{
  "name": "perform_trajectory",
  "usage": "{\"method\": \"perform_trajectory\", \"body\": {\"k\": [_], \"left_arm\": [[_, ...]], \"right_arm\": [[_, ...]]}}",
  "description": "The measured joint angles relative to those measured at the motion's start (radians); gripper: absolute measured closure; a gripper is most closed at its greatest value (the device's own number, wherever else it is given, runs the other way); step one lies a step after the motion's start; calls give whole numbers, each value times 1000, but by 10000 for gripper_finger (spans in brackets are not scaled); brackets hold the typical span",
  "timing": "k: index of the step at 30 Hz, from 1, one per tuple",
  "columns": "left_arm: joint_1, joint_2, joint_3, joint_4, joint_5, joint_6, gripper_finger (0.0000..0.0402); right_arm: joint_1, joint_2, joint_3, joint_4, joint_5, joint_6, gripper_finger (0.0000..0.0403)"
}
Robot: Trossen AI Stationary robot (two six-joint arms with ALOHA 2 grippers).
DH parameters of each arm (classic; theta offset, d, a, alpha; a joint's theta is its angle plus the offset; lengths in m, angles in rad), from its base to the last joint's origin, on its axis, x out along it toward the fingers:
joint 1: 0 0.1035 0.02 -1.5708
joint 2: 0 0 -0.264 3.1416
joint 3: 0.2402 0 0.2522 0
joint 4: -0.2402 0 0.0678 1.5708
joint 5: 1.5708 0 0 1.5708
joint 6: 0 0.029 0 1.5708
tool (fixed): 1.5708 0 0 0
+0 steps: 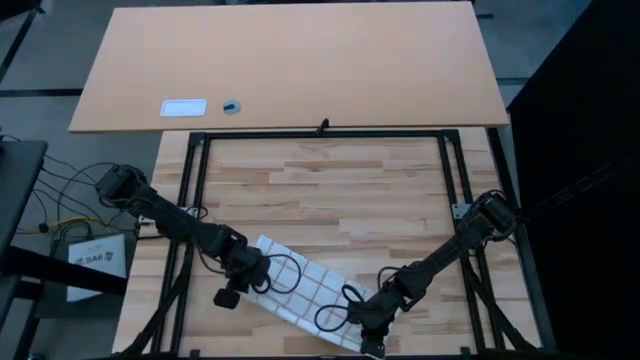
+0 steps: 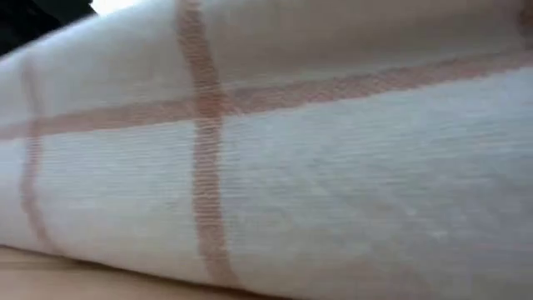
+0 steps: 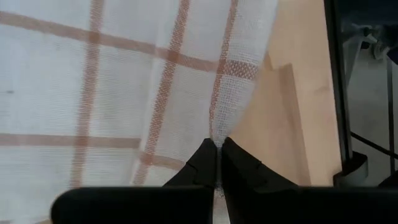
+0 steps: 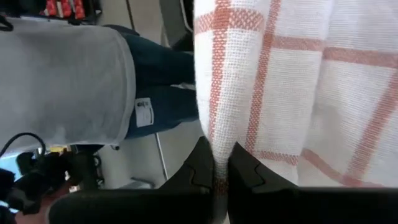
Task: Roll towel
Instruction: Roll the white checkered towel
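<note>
The towel [image 1: 300,288], white with reddish-brown grid lines, lies as a slanted strip near the table's near edge. It fills the low view [image 2: 333,167] and shows in both wrist views [image 3: 112,93] [image 4: 298,93]. My left gripper [image 1: 250,277] is at the strip's left end, shut on the cloth [image 3: 216,149]. My right gripper [image 1: 368,328] is at its right, near end, shut on the cloth [image 4: 219,165]. My left gripper pinches the towel's side edge [image 3: 219,127] between its two fingertips, close to a corner. The cloth gathers into a narrow pucker at the tips and spreads out beyond them. One layer or several, I cannot tell. My right gripper pinches a hemmed edge of the towel [image 4: 217,146] between its two fingertips. The cloth stands up in front of the fingers in soft folds, raised off the table at that end. One layer or several, I cannot tell.
A black metal frame [image 1: 200,180] borders the wooden work surface [image 1: 330,190]. A larger light board [image 1: 300,60] lies at the far side. Cables and a box [image 1: 85,250] sit off the table's left. A person in a grey shirt [image 4: 68,81] stands at the table's near side.
</note>
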Motion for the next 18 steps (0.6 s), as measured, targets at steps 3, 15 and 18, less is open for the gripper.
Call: {"method": "perform_trajectory", "body": {"k": [3,15,18], "left_arm": [[45,0,0,3,5,33,401],[136,9,0,2,26,125,401],[147,9,0,2,26,141,402]], "right_arm": [[6,0,-32,33,3,7,402],[6,0,-58,46,9,9,401],[6,0,-58,46,10,8,400]]}}
